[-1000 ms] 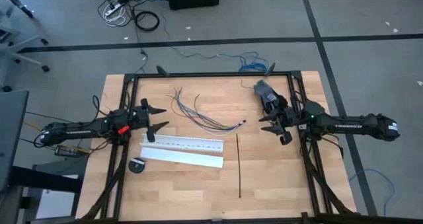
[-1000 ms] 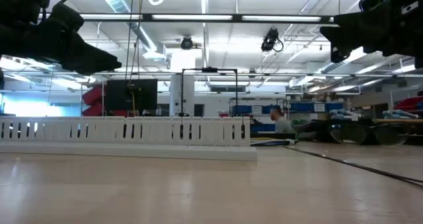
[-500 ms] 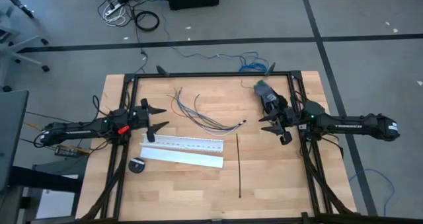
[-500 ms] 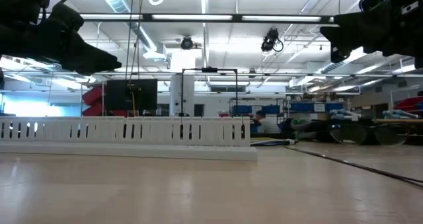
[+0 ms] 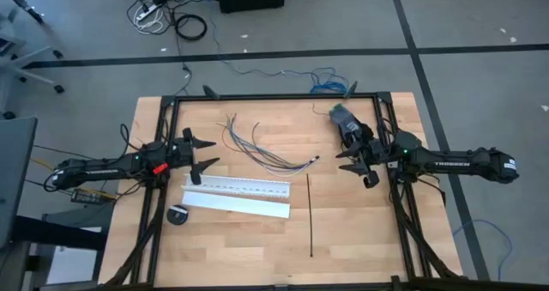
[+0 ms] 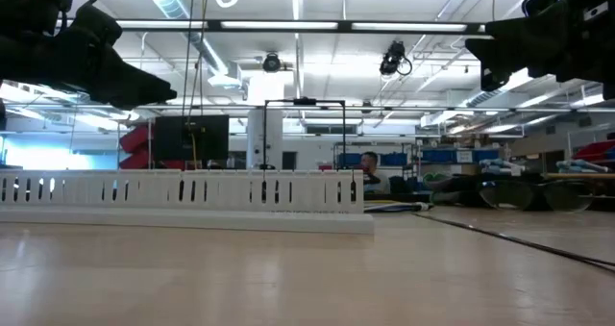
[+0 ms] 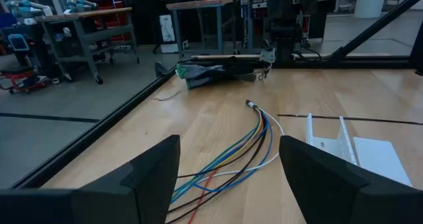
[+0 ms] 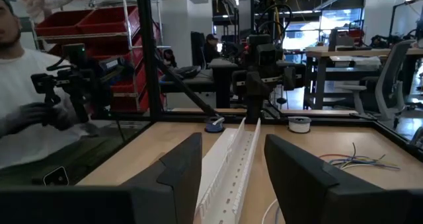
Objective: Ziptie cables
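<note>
Between my two arms the thin, curving coloured cables (image 5: 268,153) lie on the wooden table (image 5: 360,231); beside them, the long black plastic ziptie (image 5: 310,215) runs front-to-back, nearer my right gripper (image 5: 358,164). Both grippers' jaws stand open and empty, the left gripper (image 5: 202,154) near the cables.

Bare wood fills the table (image 5: 360,231) at lower right and lower left. Mid-frame, the white channel (image 5: 238,197) blocks the lower centre, the cables (image 5: 262,149) lie above it, and the ziptie (image 5: 310,214) runs beside its right end.

cables (image 7: 231,159) cut off (picture edge)
</note>
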